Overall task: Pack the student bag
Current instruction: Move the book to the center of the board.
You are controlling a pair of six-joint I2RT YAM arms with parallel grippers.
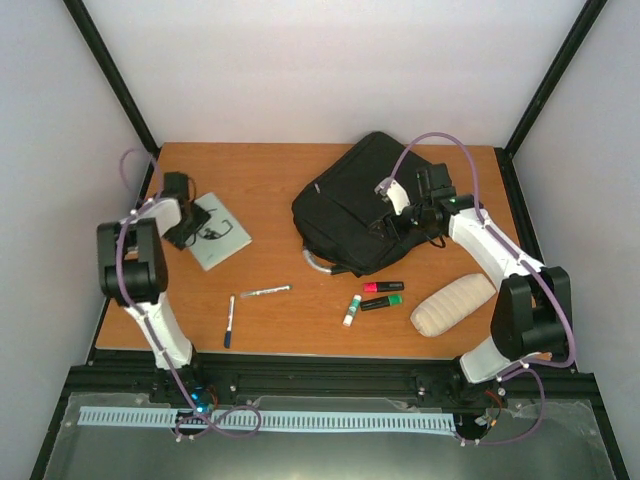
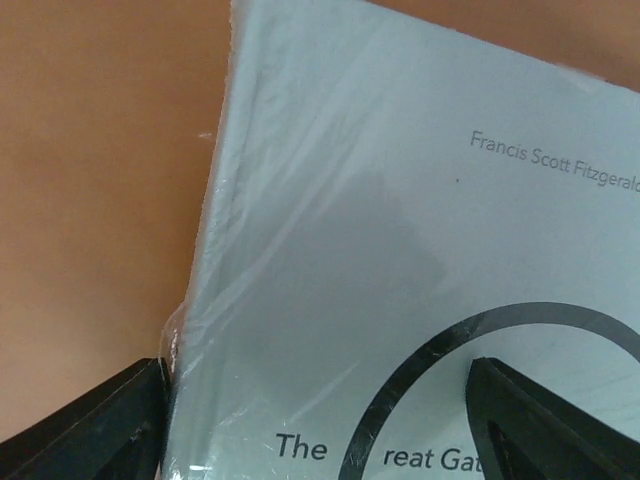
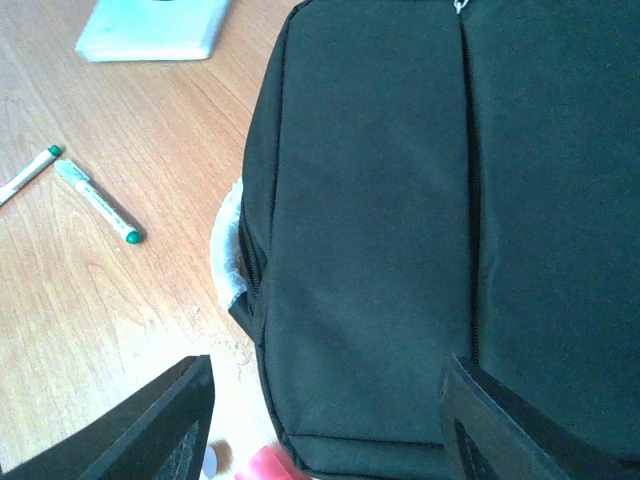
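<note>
Black fabric of the student bag [image 1: 345,200] fills the centre and right of the right wrist view. The right end effector [image 3: 325,370] hangs over the bag's zipped-up panel, its two fingers spread well apart with nothing gripped between them. Whether the fingertips touch the cloth cannot be told. Seen from above, the bag lies flat on the far part of the wooden desk [image 1: 270,170], right of centre, and its grey loop handle [image 1: 318,264] points towards the near edge.

The left end effector [image 2: 318,370] is at the far left of the desk over a pale grey book [image 2: 400,200] (plastic-wrapped, with the author's name printed on the cover). Its fingers stand wide open. One sits just outside the book's edge over bare desk and the other over the cover, so neither clamps the book. Book and bag lie well apart.

Near the bag's handle lie a pink highlighter [image 1: 383,287] and a green highlighter [image 1: 382,302], with a beige pouch [image 1: 453,304] just to their right.
</note>
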